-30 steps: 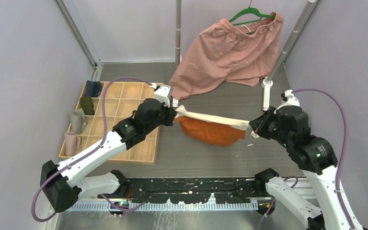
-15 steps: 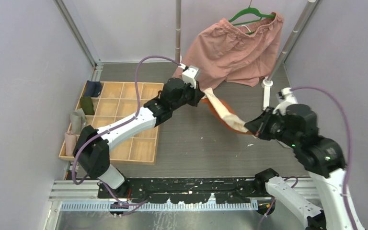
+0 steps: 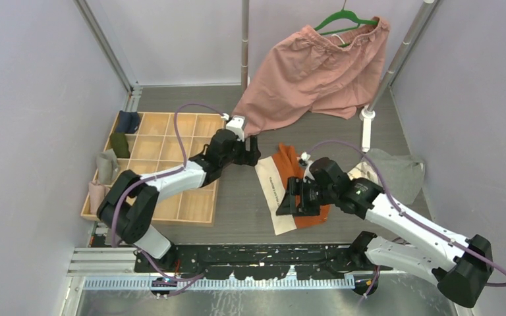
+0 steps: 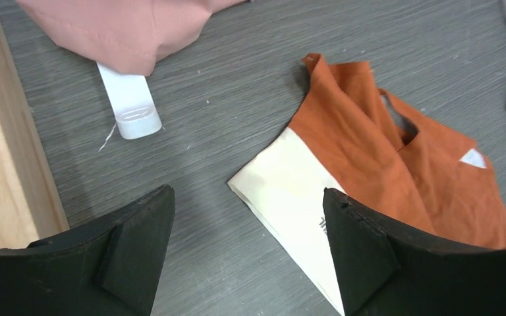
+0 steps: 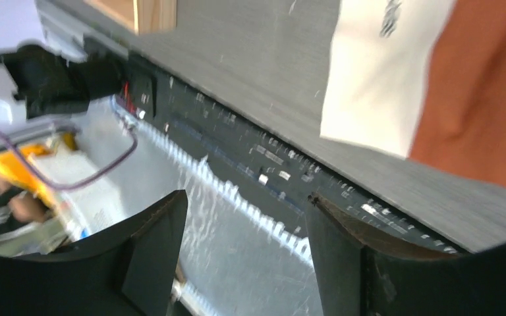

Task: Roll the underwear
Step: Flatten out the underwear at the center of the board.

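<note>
Tabletop (image 3: 237, 210) was dark grey wood-grain with rack poles at the back, and pink shorts (image 3: 316, 72) were draped off a green hanger (image 3: 342, 20). I saw the rust-orange underwear (image 3: 291, 161) lying flat mid-tabletop, unrolled. Its cream waistband (image 3: 273, 194) ran down its left side from the far end toward the near edge. Left claw (image 4: 247, 263) was spread wide with nothing in it, hanging by the waistband's far corner; that corner showed between the fingers in the left wrist view. Right claw (image 5: 247, 250) was also wide and empty. From the top view it sat over the near end of the orange piece, but I couldn't tell whether it touched the cloth. Its wrist view caught the waistband's near end at upper right and the black rail along the tabletop edge. Grey underwear (image 3: 398, 174) sat crumpled on the right side, apart from the orange one and partly behind the right arm. Wooden divider tray (image 3: 171, 155) was on the left, with small cloth bundles in its leftmost compartments.
</note>
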Robot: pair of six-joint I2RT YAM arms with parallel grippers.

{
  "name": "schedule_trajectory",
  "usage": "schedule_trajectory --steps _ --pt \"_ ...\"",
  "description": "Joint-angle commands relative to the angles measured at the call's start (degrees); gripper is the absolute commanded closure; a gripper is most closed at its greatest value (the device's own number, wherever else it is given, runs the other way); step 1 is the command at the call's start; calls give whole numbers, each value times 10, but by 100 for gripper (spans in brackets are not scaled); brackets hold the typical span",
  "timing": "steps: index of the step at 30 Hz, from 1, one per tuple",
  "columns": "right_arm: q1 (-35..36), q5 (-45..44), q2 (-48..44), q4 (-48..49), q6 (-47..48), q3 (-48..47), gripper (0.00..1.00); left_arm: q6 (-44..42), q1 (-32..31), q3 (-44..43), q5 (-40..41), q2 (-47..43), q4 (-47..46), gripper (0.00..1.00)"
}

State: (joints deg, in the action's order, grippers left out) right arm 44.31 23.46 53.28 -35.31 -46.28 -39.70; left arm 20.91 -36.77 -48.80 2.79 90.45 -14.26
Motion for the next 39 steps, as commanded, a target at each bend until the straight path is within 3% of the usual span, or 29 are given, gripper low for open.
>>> schedule_trajectory --steps 1,3,6,13,16,20,27,35,39 --pt "0 -242 -13 -77 50 -103 28 27 -11 -8 16 -86 27 16" --pt "0 -362 -7 -117 53 -123 30 40 -40 2 31 -103 64 16" --pt "-12 -459 16 -135 59 -133 33 75 -113 33 93 -133 92 17" --pt "-71 -472 -7 -109 55 -112 48 153 -293 100 173 -116 6 39" --pt "-101 -452 -36 -100 57 -95 51 161 -334 91 171 -72 -32 51" --pt "-126 -417 -40 -102 66 -83 51 195 -352 76 154 -15 -43 72" --pt "-130 -406 -34 -90 69 -64 51 261 -355 95 145 14 -25 99" --pt "-132 -397 -9 -73 76 -66 51 330 -350 104 237 -33 188 99" --pt "-132 -385 1 -65 79 -68 51 333 -315 120 241 -60 239 99"
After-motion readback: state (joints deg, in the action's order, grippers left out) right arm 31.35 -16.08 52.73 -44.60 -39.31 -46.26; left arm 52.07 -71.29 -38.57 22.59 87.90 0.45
